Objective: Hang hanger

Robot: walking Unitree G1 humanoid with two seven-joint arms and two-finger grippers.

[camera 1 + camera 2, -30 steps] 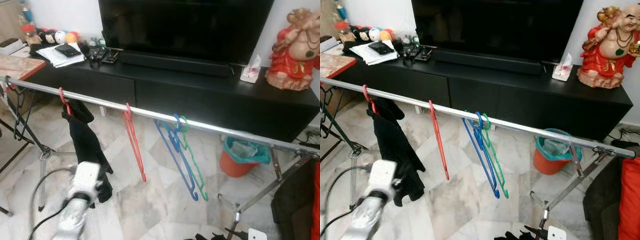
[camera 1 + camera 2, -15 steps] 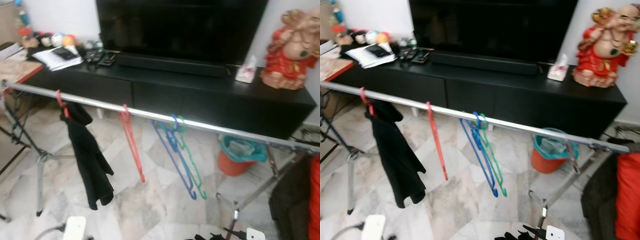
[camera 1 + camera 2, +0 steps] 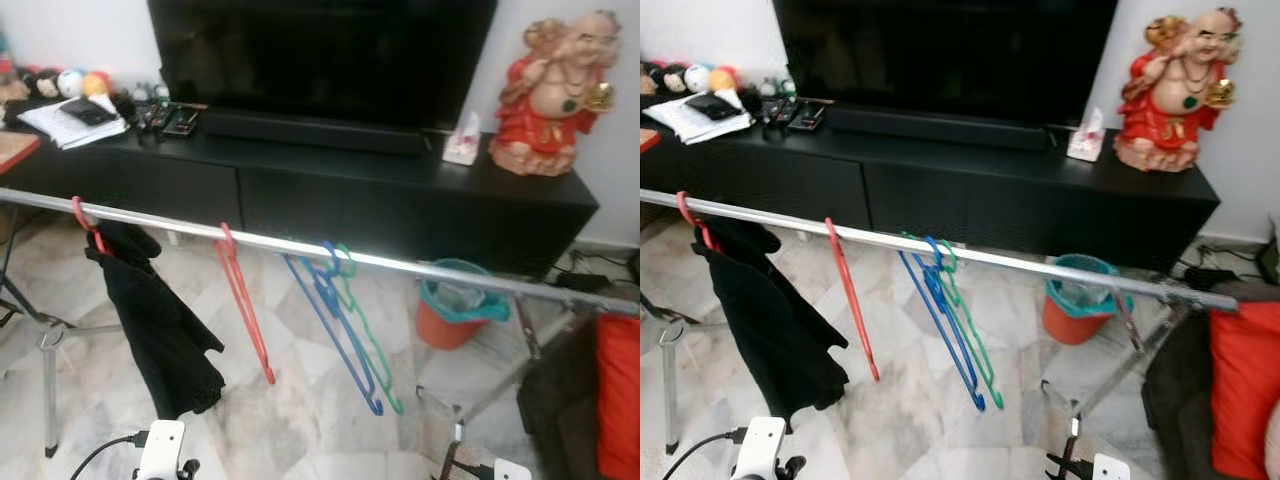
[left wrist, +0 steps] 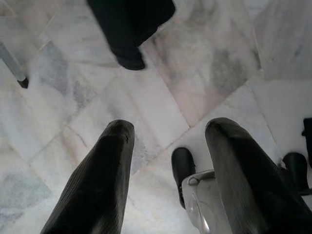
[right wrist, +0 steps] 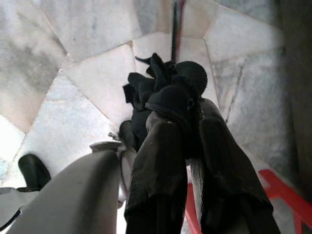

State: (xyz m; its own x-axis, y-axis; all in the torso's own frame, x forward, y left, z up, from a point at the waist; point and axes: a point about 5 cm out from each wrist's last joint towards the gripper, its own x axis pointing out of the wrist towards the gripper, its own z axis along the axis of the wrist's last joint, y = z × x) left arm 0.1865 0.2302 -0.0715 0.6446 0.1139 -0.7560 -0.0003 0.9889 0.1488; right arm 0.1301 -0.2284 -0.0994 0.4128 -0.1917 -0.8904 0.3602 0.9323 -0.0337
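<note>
two fingers of right gripper (image 5: pixel 187 146) pinching red hanger (image 5: pixel 273 192) with black cloth (image 5: pixel 165 87)

Four plastic hangers (image 3: pixel 345 320) are hanging along a metal rail (image 3: pixel 420 268) — a black cabinet (image 3: pixel 400 200) standing behind.

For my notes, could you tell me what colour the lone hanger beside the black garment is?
Red hanger, clearest in the left eye view.

Marble floor (image 3: pixel 310 420), black TV cabinet (image 3: pixel 400 200), white wall (image 3: pixel 80 30).
</note>
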